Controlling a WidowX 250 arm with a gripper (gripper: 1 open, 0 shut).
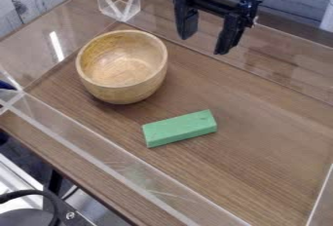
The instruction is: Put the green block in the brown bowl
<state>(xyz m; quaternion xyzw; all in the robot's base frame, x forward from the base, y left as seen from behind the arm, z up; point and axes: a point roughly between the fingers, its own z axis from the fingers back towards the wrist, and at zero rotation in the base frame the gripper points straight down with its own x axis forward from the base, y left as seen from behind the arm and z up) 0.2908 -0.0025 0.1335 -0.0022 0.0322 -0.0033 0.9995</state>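
- Wooden table (260, 132): bears the bowl and the block, which lie apart.
- Brown bowl (123, 66): upright at left centre.
- Green block (180, 128): flat on the table, right of and nearer the camera than the bowl.
- Gripper (208, 30): above the table's far side, behind the block and right of the bowl, touching neither.
- Clear walls (78, 137): border the table's edges.

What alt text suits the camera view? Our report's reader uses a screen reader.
A green block lies flat on a wooden table, apart from an empty brown bowl to its upper left. A black gripper hangs open above the table's far side, holding nothing.
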